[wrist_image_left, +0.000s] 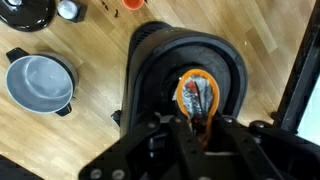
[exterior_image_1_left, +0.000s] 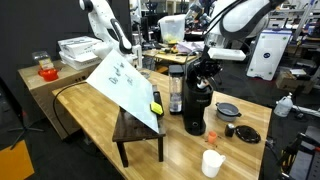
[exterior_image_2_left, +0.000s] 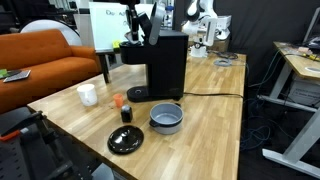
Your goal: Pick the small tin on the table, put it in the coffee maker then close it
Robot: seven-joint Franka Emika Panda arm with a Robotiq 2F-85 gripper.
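The black coffee maker [wrist_image_left: 160, 60] stands on the light wooden table [wrist_image_left: 90, 130], its top open; it also shows in both exterior views [exterior_image_1_left: 196, 105] [exterior_image_2_left: 165, 65]. The small tin [wrist_image_left: 198, 93], orange-rimmed with a printed foil top, is held over the machine's round chamber. My gripper [wrist_image_left: 200, 128] is directly above it, fingers close together and pinching the tin's near rim. In an exterior view my gripper [exterior_image_1_left: 205, 62] hangs over the machine's top. The hinged lid stands up.
A grey pot [wrist_image_left: 40, 80] and a black lid [wrist_image_left: 25, 12] lie on the table beside the machine. A white cup [exterior_image_1_left: 212, 162], a clear jar [exterior_image_1_left: 177, 90], a dark stool [exterior_image_1_left: 138, 130] and a leaning white board [exterior_image_1_left: 125, 85] are nearby.
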